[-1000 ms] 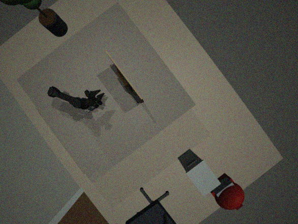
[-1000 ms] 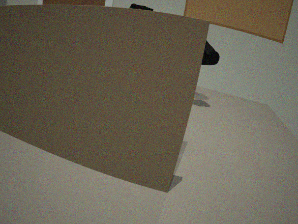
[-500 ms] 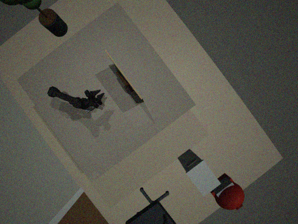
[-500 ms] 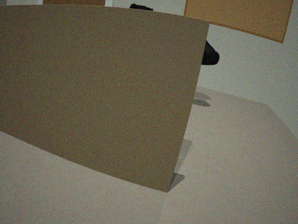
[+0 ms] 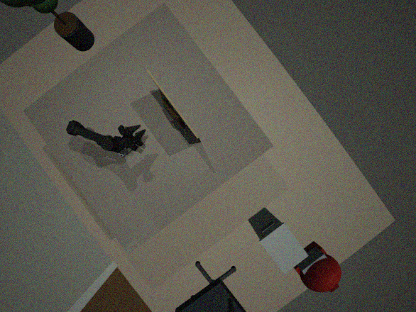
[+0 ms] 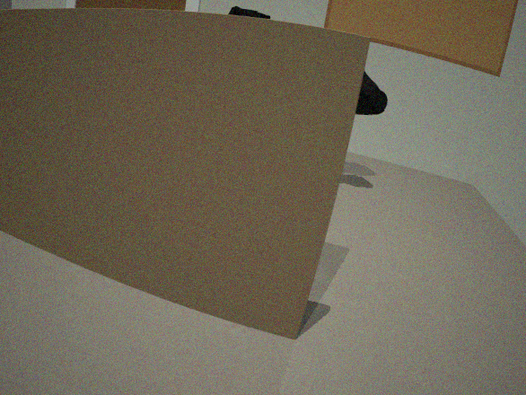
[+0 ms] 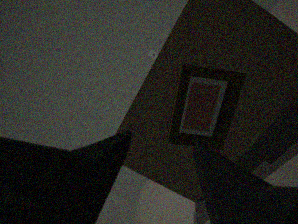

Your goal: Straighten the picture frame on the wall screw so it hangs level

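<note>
The picture frame (image 7: 178,105) has a dark border, a pale mat and a dull red picture. It hangs on the brown upright panel (image 7: 150,105) (image 6: 179,157) (image 5: 174,106). In the wrist view the whole scene is rolled; measured against the panel's edges, the frame is turned, its right side higher than its left. The screw and notched strip are hidden. My gripper (image 5: 143,127) (image 7: 162,141) is open and empty, in front of the panel with a gap between. The right fingertip overlaps the frame's lower edge in the wrist view. The exterior view shows only the panel's plain back.
In the top view, a potted plant (image 5: 74,31) stands at upper left. A grey and white box-like object (image 5: 284,248), a red round object (image 5: 321,273) and a dark object with two prongs (image 5: 214,296) are at the lower right and bottom. The exterior view shows dark arm parts (image 6: 372,99) beyond the panel.
</note>
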`<state>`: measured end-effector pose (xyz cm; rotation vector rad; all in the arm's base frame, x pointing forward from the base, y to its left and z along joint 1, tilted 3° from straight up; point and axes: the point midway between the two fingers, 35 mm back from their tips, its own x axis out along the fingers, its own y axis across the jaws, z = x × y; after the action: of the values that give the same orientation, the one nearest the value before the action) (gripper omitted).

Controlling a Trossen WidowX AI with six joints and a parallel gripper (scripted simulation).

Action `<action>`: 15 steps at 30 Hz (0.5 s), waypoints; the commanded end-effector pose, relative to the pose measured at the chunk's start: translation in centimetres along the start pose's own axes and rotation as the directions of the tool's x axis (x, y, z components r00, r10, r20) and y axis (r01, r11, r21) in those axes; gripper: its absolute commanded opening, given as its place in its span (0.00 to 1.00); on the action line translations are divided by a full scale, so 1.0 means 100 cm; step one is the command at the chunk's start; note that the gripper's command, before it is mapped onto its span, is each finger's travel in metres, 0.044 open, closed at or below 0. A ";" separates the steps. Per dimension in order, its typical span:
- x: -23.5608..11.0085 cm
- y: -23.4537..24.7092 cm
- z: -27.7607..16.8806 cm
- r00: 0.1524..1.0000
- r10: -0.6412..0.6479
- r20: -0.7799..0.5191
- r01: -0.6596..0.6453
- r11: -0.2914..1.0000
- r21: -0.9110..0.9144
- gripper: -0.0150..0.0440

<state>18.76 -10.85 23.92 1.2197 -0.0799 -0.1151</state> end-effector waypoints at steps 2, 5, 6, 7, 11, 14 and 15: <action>0.000 0.000 0.000 1.000 0.001 -0.003 -0.001 1.000 -0.004 0.69; 0.005 -0.003 0.001 1.000 0.001 0.000 -0.001 1.000 -0.001 0.69; 0.011 -0.006 0.002 1.000 0.001 0.000 -0.001 1.000 -0.001 0.69; 0.019 -0.010 0.002 1.000 0.002 0.000 -0.002 1.000 -0.002 0.69; 0.051 -0.026 -0.006 1.000 0.007 0.000 -0.007 1.000 -0.004 0.69; 0.068 -0.034 -0.017 1.000 0.009 0.000 -0.009 1.000 -0.003 0.69; 0.069 -0.035 -0.018 1.000 0.009 0.000 -0.009 1.000 -0.003 0.69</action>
<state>24.80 -11.51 20.72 1.2155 -0.0773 -0.1027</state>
